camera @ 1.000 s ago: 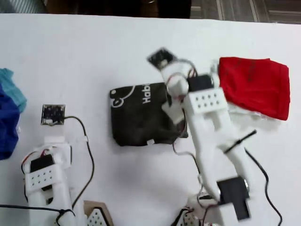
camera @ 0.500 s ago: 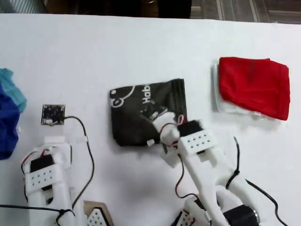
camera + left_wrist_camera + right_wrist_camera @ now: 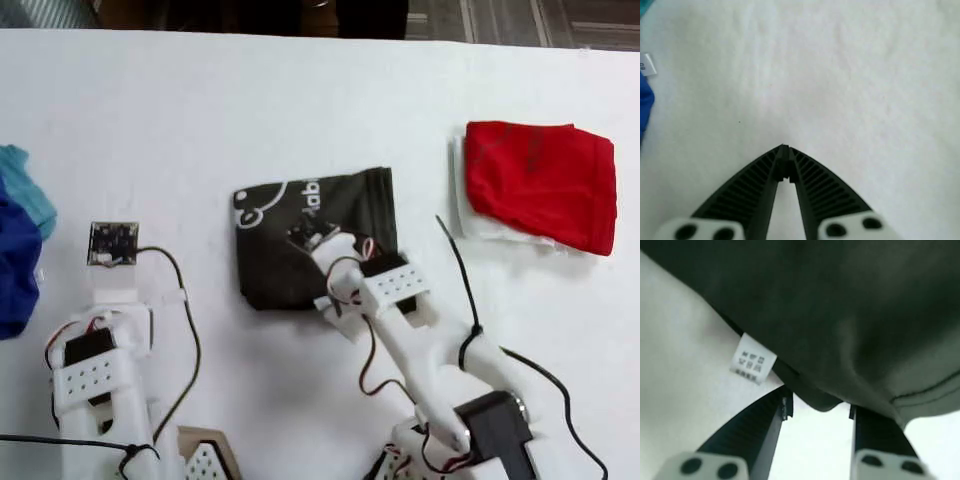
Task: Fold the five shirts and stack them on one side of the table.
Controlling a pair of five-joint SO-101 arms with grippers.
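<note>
The black shirt (image 3: 840, 300) lies folded mid-table, its near hem between your right claw's (image 3: 820, 407) parted jaws and its label (image 3: 752, 360) just beside one jaw. Push deep enough to catch every layer before closing, so the fold survives the carry. Your left claw (image 3: 785, 150) rests closed over bare table (image 3: 850, 75).

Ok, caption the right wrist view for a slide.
Open right end effector at the edge of the black shirt, near its tag.
</note>
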